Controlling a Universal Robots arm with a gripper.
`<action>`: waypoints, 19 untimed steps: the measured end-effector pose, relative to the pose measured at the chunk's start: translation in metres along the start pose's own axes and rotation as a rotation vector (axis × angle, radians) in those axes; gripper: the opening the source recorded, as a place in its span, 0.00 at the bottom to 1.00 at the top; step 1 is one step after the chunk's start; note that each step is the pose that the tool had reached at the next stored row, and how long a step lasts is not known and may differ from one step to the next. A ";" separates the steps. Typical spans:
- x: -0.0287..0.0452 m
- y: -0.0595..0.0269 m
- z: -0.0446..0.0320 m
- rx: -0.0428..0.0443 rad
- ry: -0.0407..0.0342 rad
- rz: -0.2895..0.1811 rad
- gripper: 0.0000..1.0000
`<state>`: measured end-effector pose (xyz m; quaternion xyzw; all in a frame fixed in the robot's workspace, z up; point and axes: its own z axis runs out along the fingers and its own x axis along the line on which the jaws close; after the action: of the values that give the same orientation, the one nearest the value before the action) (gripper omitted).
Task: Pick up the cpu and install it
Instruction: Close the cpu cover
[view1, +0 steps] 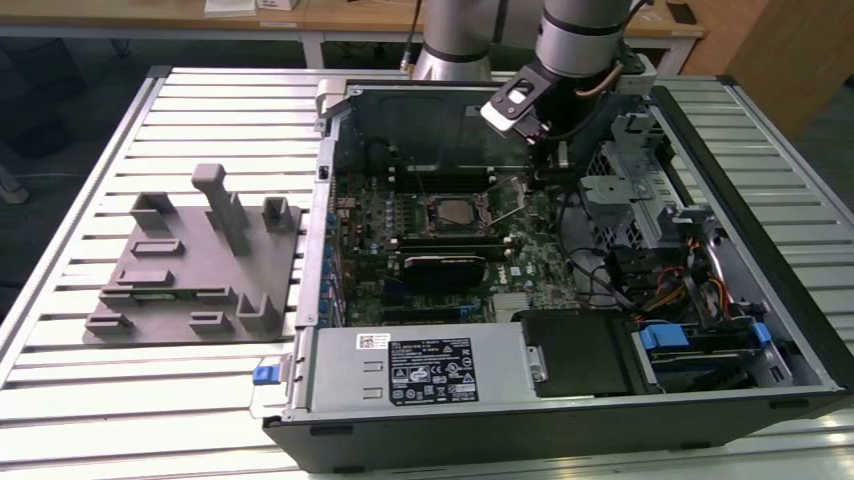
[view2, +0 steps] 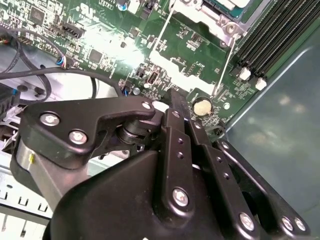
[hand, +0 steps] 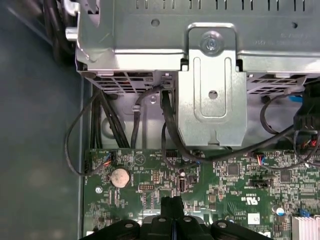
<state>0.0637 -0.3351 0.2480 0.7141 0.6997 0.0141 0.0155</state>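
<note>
Looks like the end effector (hand: 172, 202) is pressed together and empty, probably as one narrow tip, since the cpu (view1: 451, 212) sits socketed near it.

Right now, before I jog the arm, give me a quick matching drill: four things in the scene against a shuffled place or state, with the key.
Things:
1 cpu
2 grey fixture block
3 coin cell
4 gripper jaws

Places or states:
A shut together
B on the slatted table, at the exterior view's left
C in the socket of the motherboard
D round and silvery

Pairs: 1-C; 2-B; 3-D; 4-A
</note>
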 end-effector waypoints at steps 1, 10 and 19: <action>0.0000 0.0005 0.0012 0.0000 -0.0001 0.000 0.11; 0.0000 0.0014 0.0114 0.0032 -0.0014 0.000 0.11; -0.0001 -0.0056 0.0113 0.0032 0.0025 0.000 0.11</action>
<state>0.0586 -0.3351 0.2365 0.7141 0.6997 0.0139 0.0135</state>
